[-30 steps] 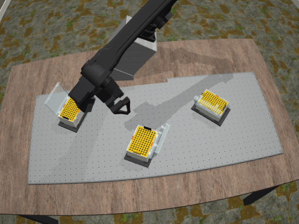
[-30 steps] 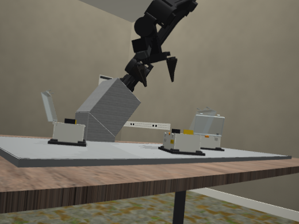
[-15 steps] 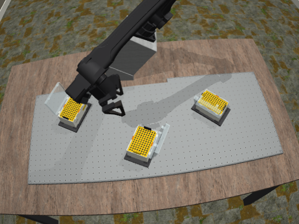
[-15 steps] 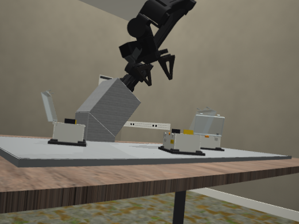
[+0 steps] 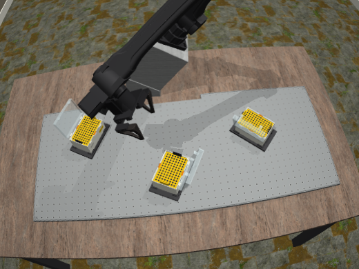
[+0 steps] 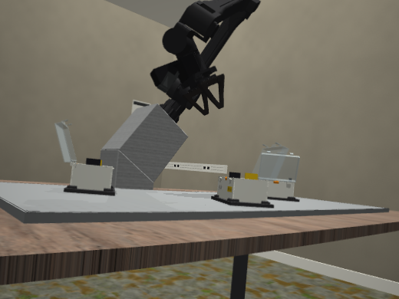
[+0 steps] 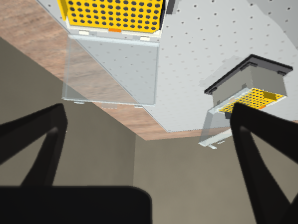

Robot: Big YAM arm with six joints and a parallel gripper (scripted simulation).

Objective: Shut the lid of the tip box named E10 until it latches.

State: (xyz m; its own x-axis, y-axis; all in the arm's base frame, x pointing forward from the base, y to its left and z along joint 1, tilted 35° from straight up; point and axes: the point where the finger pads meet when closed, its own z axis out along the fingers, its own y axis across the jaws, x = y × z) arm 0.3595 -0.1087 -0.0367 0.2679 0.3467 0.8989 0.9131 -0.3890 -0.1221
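Wooden bench carries three tip boxes; the tool hangs wide and empty by the left box's thin, likely springy lid, best pressed at its front edge.

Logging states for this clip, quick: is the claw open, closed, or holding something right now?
Claw: fully open, holding nothing, raised beside the left tip box.
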